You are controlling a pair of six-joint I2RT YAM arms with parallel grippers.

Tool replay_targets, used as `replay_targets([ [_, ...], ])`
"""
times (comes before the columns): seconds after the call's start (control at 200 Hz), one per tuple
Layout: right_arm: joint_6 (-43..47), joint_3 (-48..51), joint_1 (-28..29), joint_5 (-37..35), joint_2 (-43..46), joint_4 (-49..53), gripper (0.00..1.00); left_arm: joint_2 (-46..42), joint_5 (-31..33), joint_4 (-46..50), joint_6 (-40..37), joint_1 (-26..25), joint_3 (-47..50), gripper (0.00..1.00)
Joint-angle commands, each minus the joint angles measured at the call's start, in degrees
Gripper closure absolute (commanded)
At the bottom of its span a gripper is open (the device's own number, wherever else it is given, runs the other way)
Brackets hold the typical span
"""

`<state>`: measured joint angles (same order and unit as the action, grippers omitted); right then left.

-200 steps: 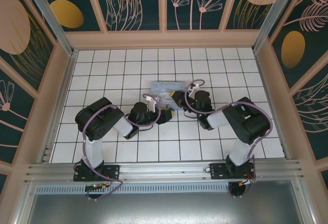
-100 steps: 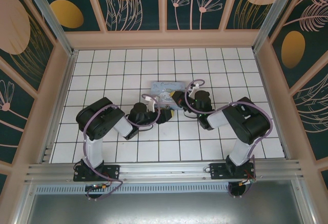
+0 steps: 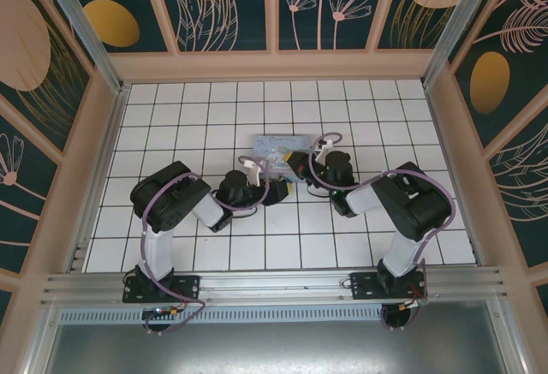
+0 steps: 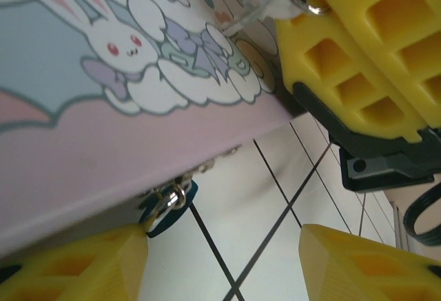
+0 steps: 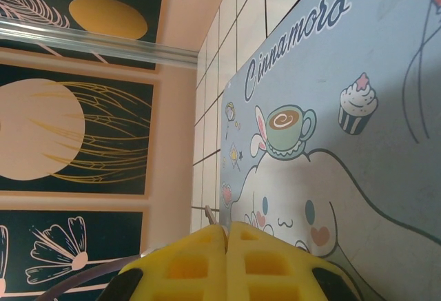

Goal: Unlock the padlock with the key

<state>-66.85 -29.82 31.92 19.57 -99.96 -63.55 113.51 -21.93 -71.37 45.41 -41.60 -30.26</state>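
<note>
The tiled counter [image 3: 197, 117] carries a pastel cartoon tin [image 4: 83, 129], which lies just ahead of both grippers. The left gripper [image 4: 224, 253] stands open, with the teal padlock [image 4: 167, 208] just beyond one fingertip at the tin's lower edge. The right gripper [image 5: 226, 235] is clamped on the key [image 4: 249, 15], whose blade points out over the tin.

1 padlock [image 4: 167, 208], 1 key [image 4: 251, 13], 1 tin [image 4: 103, 122], 2 arms [image 3: 167, 207] [image 3: 409, 207]
</note>
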Motion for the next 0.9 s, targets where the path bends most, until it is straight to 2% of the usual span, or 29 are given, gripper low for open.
replay_targets([
  [0.0,-0.56,0.82,-0.28,0.31,-1.01,-2.08,1.0,-2.71,-1.88,-4.79,1.86,-0.36,1.2,0.4],
  [0.315,-1.0,1.09,-0.26,0.29,-1.43,-2.83,1.0,-0.93,-1.09,-5.62,2.76,-0.4,0.94,0.4],
  [0.47,-1.0,1.0,-0.26,0.4,-1.68,-2.9,1.0,-3.15,1.12,-3.53,1.1,-0.4,2.37,0.4],
  [0.716,-1.35,1.13,-0.24,0.29,-2.36,-3.58,1.0,-9.98,6.89,11.81,-7.91,-0.36,1.59,0.39],
  [0.896,-1.61,1.17,-0.25,0.29,-2.81,-4.08,1.0,-9.62,9.32,19.2,-13.25,-0.33,-1.19,0.38],
])
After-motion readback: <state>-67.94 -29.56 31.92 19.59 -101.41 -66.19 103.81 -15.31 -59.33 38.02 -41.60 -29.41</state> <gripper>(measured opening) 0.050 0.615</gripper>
